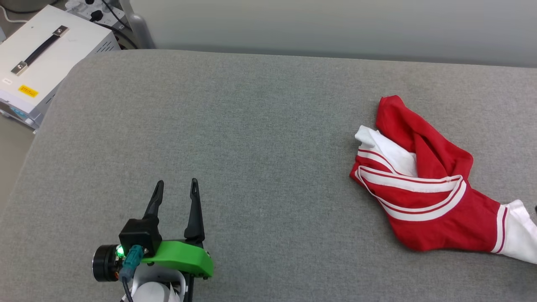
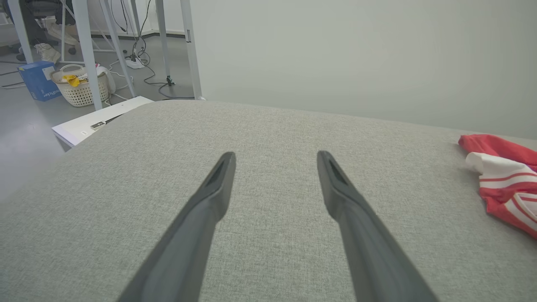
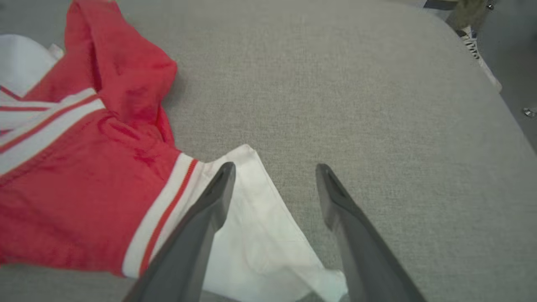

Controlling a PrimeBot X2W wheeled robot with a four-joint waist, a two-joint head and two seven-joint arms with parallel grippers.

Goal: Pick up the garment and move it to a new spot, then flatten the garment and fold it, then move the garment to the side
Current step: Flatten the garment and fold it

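- A white metal box with a black strap handle [image 1: 37, 54] sits beyond the desk's edge, far ahead and to the left of the left tool. It likely plays no part in the task and is simply parked out of the way.
- The left tool [image 1: 176, 182] hovers over bare cloth with its two dark fingers spread wide and nothing between them. It is probably held in reserve until a second corner needs holding.
- The grey fabric-covered desk [image 1: 260, 126] stretches ahead of that tool, which I judge is room enough for the new spot and for flattening.
- The crumpled red jersey garment with white sleeves and red-and-white striped trim [image 1: 423, 197] lies in a heap well off to that tool's right. It is unfolded, so pickup comes first.
- The right tool [image 3: 275, 165] is spread wide and grips nothing. Its left finger is over the white sleeve [image 3: 260, 235] and its right finger over bare desk, so it straddles the sleeve's edge, seemingly just passing over that loose end. I cannot tell whether the tips touch cloth.
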